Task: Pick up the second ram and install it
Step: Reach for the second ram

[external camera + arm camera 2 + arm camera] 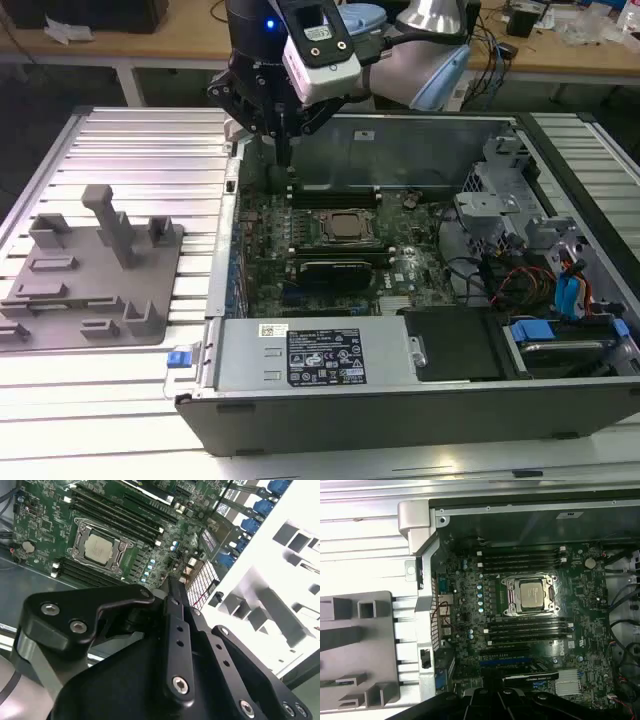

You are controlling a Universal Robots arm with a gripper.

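My gripper [284, 158] hangs over the back left corner of the motherboard [300, 265] inside the open computer case [400, 400]. Its fingers [172, 605] are drawn together into a narrow point, and I see nothing between them. The tip sits high above the left end of the long black memory slots [335, 197] behind the processor [345, 226]. In the first wrist view, slots [520, 560] run on one side of the processor [529, 595] and more slots [527, 630] on the other. The second ram is hidden from me.
A grey plastic holder block [90, 265] with upright posts lies on the ribbed metal table at the exterior view's left. The case walls [225, 210] ring the board. Cables and drive bays [540, 270] crowd the exterior view's right, and a power supply [320, 355] sits at the front.
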